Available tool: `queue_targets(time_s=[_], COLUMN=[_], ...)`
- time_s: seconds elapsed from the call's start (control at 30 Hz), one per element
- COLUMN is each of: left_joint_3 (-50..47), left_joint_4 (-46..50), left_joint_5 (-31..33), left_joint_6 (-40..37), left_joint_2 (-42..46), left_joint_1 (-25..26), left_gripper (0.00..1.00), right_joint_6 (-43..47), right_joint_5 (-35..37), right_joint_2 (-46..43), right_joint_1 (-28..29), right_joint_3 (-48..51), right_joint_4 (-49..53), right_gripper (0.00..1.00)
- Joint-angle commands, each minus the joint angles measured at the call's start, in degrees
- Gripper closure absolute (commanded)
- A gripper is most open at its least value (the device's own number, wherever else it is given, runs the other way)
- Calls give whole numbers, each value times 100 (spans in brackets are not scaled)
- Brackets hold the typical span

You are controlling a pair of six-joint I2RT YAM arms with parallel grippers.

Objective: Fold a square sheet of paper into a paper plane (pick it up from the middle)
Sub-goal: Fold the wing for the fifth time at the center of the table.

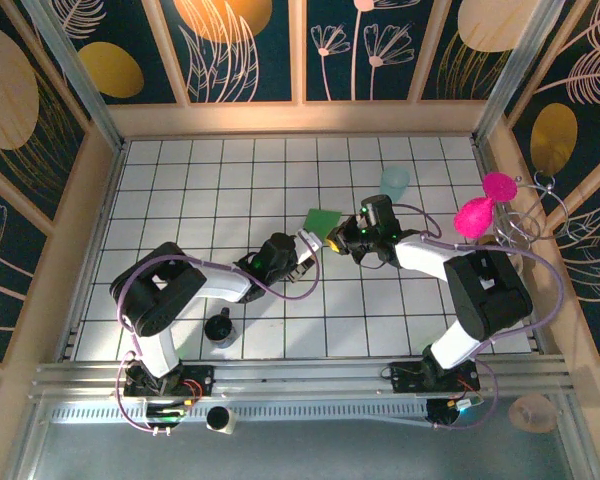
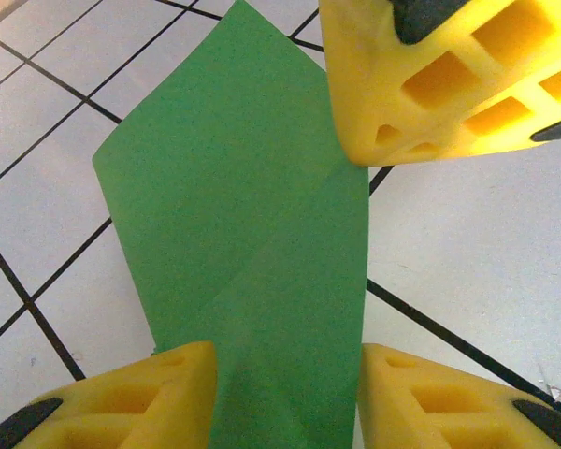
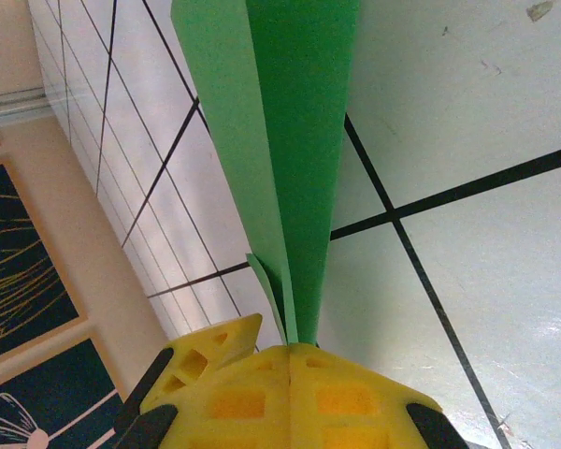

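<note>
1. The green sheet of paper (image 1: 322,221), already creased into layers, hangs over the tiled table (image 1: 230,180). It is near the pale teal cup (image 1: 394,182), on the cup's side toward the arm bases and toward the left arm.
2. Right gripper (image 3: 294,348), at the end of the sheet nearer the cup: fingers pressed together on the folded edge, with the layers fanning out from the pinch.
3. Left gripper (image 2: 285,379), at the end farther from the cup: fingers apart, one on either side of the sheet's tip. As far as its wrist view shows, they are not clamped on it.
4. The step in hand looks like taking a second grip, so a crease can be worked between the two grippers.
5. To do it well, the left gripper should close with every layer squarely between the pads, so none slides out of line.
6. The right-hand pinch should not slacken. Thin paper buckles if its ends are pushed together, so light tension away from the cup is the safer direction.
7. Risk: a skewed bite would likely set a crooked fold that carries into the plane's nose.
</note>
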State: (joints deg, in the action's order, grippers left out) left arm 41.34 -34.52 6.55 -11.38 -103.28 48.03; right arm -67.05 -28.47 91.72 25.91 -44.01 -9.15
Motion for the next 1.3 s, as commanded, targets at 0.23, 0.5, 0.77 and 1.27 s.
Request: queue_targets(time_s=[0.23,0.5,0.77,1.27], left_joint_3=[-100,-113,-168,114], left_joint_4=[-274,-281,-230,502], left_joint_5=[-27,-157,-558,-1239], left_joint_6=[-18,132,524,1981], left_joint_2=[-139,-174,-201,-296], left_joint_1=[31,31,39,-27], left_gripper=[63,76,83,89], right_joint_6=[-101,-22,234,746], right_joint_5=[-71,83,579,1149], right_joint_2=[17,-46,-352,-847], right_joint_1=[-51,-59,-216,-513], right_joint_3=[-186,-185,-205,74], right_joint_4=[31,218,693,880], right_gripper=[100,74,50,46])
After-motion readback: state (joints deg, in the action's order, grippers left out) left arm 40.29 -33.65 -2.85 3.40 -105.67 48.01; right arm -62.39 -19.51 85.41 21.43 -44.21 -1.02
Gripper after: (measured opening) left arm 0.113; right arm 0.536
